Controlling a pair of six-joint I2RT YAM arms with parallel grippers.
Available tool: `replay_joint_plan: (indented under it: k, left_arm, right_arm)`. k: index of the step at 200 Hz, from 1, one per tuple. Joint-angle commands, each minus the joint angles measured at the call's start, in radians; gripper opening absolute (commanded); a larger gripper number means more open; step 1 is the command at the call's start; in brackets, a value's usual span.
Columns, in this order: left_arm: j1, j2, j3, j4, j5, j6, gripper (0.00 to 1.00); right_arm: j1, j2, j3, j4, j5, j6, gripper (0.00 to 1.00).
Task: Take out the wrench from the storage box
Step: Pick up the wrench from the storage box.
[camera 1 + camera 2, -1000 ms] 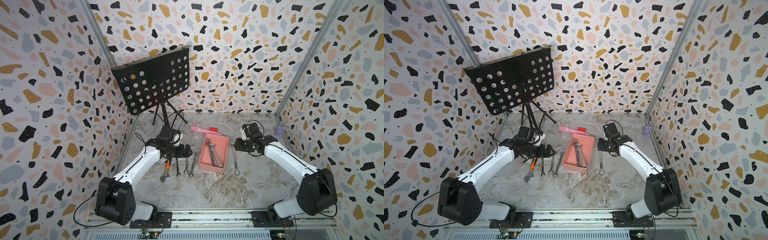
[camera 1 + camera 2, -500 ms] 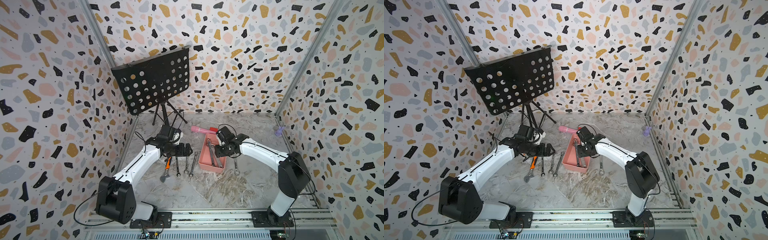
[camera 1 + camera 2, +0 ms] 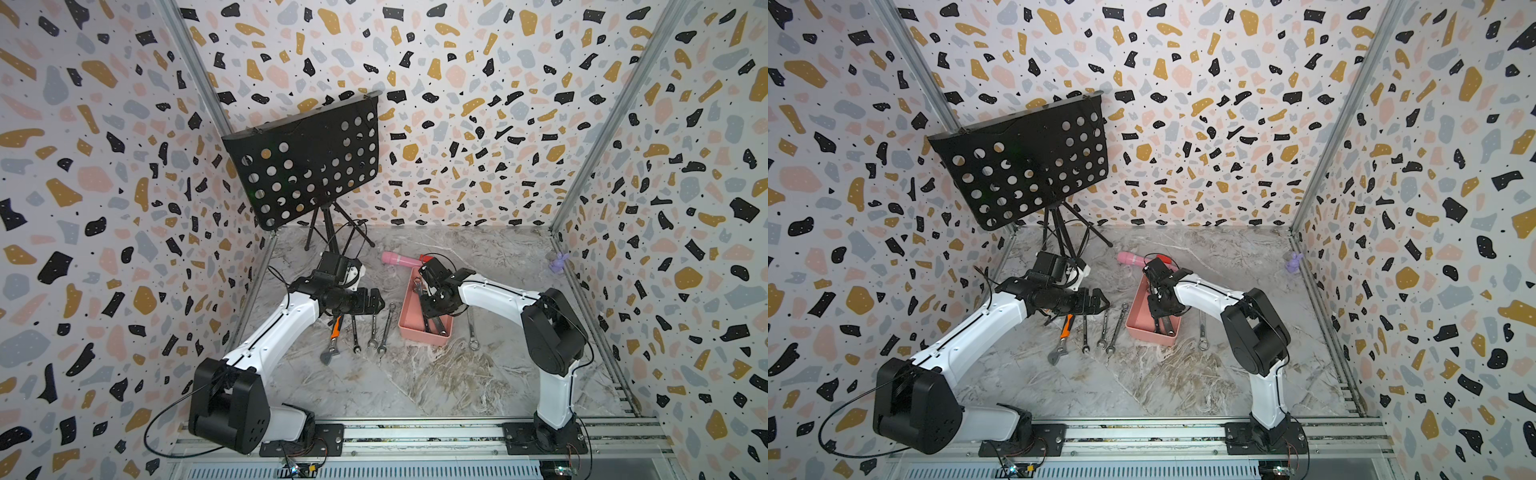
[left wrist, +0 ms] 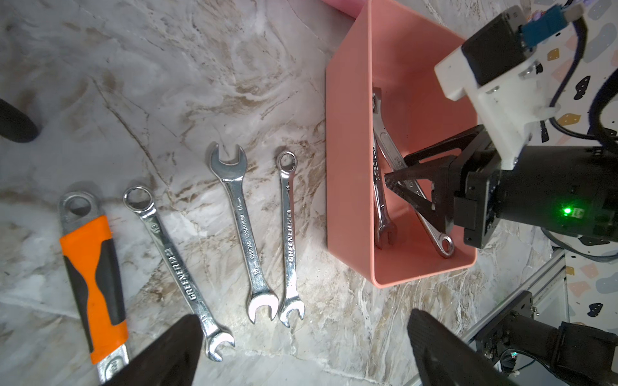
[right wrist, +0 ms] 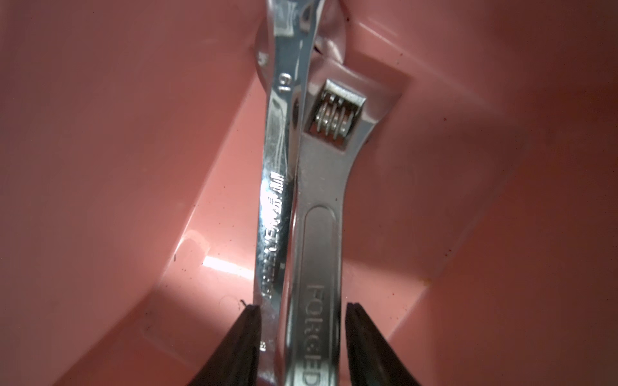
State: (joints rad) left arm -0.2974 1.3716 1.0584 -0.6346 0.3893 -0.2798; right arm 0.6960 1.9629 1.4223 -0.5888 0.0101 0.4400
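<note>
Taking the top views as the clock face, locate the storage box point(image 3: 423, 337) near the middle of the table point(image 3: 415, 386), with a pink stick point(image 3: 399, 259) at its 11 o'clock, a row of four wrenches point(image 4: 239, 214) at its 9 o'clock and a single loose wrench point(image 3: 471, 328) at its 3 o'clock. Find the task's tools inside the box: a combination wrench point(image 5: 277, 187) and an adjustable wrench point(image 5: 321, 250), side by side and touching along the handles. Compare with one second earlier: right gripper point(image 5: 301, 312) then outside the box at its 3 o'clock, near the loose wrench; half a second earlier above the box; now lowered between the box walls over both handles. Read the jaws as partly open, with one fingertip point(image 5: 245, 329) at the outer edge of the combination wrench, the other just clear of the adjustable wrench, and both handles between them. Record no clamped hold and no lift as yet. Treat the approach as complete and the grasp as pending. Expect a closure from this stance to pinch both handles together; rate a two-tool pickup, or the slip of one tool, as the main risk. Note the left gripper point(image 4: 302, 317) unmoved over the same second: spread to full width, empty, hovering above the row at 9 o'clock. Count the box as not yet cleared, with two tools inside and five out on the table.
</note>
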Motion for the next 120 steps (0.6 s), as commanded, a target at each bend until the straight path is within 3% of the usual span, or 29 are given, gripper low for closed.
replay_joint_plan:
  k: [1,64,120]
  left_arm:
    - [0.004,-0.024,-0.016,0.000,0.020,0.001,1.00]
    - [0.004,-0.036,-0.035,0.029,0.053,-0.031,1.00]
    - [0.003,-0.044,-0.028,0.075,0.095,-0.075,1.00]
  right_arm:
    - [-0.003,0.030,0.016,-0.039,0.011,-0.015,0.42]
    - [0.002,-0.047,0.065,-0.100,0.047,-0.008,0.10]
    - [0.011,-0.193,0.040,-0.153,0.080,0.021,0.02]
